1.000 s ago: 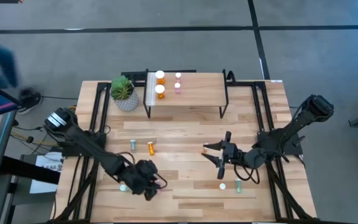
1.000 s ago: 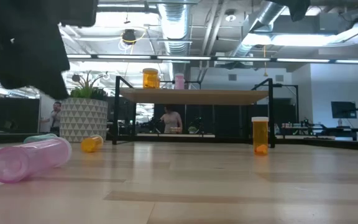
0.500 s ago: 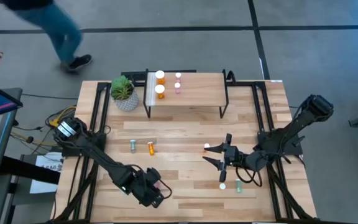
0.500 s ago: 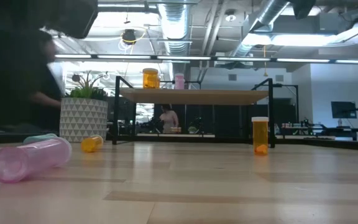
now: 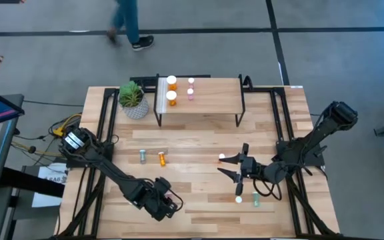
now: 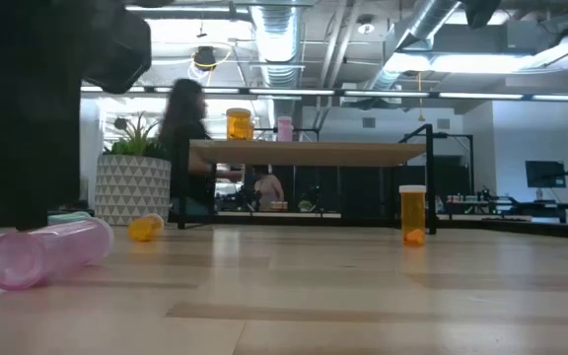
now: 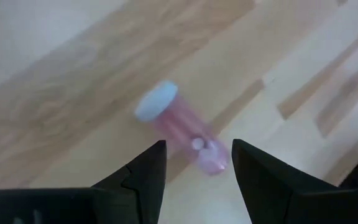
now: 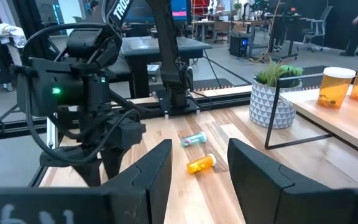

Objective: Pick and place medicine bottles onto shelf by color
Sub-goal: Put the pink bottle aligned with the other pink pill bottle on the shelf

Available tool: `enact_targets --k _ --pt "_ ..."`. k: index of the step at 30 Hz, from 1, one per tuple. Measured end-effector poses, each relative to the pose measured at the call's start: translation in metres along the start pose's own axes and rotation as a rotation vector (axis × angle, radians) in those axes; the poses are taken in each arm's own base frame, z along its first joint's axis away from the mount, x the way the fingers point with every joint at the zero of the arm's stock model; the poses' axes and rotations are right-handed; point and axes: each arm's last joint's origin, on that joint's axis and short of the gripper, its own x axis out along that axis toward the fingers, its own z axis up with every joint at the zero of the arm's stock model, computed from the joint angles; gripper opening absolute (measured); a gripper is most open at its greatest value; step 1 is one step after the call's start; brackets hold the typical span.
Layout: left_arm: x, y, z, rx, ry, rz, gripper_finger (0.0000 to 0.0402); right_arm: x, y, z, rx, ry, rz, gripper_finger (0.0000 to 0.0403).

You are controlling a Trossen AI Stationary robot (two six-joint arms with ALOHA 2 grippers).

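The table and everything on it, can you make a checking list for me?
Surface: wooden table, plank top.
Job's things: shelf holds two orange and two pink bottles; pink bottle lies under the left gripper; others lie loose.
Clutter: potted plant beside the shelf.
Grippers: left gripper open over the pink bottle; right gripper open, holding nothing.
Cables: wires left of the table.
Surroundings: a person walks past.

1. Pink, white-capped bottle lying on pale wood table.
2. Two orange bottles on light-wood shelf with black legs.
3. Green plant in white pot patterned with grey triangles.
4. Small orange bottle beside teal one.
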Motion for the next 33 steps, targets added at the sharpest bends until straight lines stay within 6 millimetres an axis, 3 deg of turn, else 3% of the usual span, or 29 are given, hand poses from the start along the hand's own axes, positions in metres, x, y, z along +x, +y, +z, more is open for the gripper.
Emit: enact_targets --k 14,23,33 --pt "0.01 0.002 0.006 -0.023 0.006 0.027 0.0169 0.0 0.0 -0.001 -0.018 0.008 -0.002 0.0177" --pt "0.013 -0.009 0.007 -0.021 -0.002 -0.073 0.0169 0.0 0.0 -0.001 -0.02 0.009 -0.002 0.0177" --pt "-0.005 -0.038 0.017 0.361 -0.177 -0.136 0.0169 0.0 -0.001 -0.004 -0.044 0.028 -0.004 0.0177"
